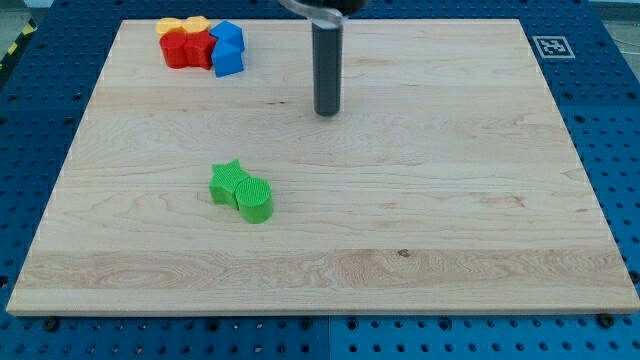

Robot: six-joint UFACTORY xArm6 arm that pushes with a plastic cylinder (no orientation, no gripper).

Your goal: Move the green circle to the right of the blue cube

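- the green circle [255, 200] sits left of the bench's [450, 220] centre, touching the green star [228, 182].
- the blue cube [228, 63] is near the top-left corner.
- no fingers; my tip [327, 113] rests clear, top-middle.
- best to push from the circle's lower left, avoiding the star.

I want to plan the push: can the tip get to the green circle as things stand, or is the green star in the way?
Probably yes. My tip stands apart, toward the view's top right of the green circle. The green star touches only the circle's upper left, and bare board lies between.
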